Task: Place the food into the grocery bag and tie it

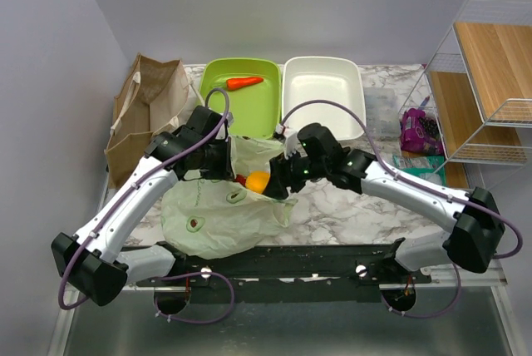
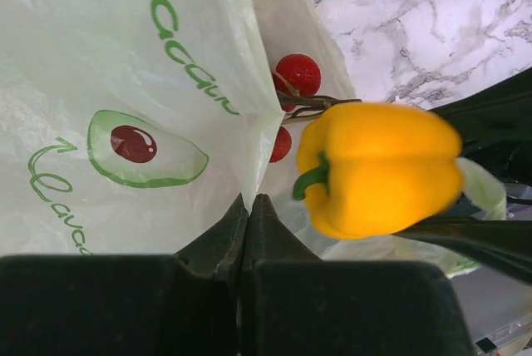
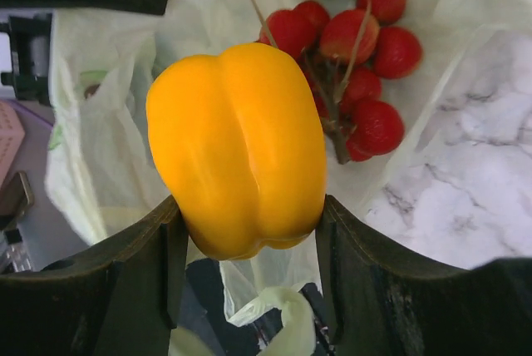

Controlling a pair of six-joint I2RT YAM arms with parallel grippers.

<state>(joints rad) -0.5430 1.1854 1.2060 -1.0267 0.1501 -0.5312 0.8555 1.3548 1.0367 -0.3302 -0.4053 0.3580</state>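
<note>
Two grips: your left end effector clenched grocery bag rim, right end effector grasped yellow bell pepper; slippery film risked closing the mouth.

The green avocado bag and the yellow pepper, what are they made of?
The bag looks like thin plastic film: half see-through, crinkled in soft folds, slightly shiny. The pepper has smooth, even yellow skin with a soft sheen; that fits a real pepper or a plastic toy, and the pictures cannot settle which.
</note>
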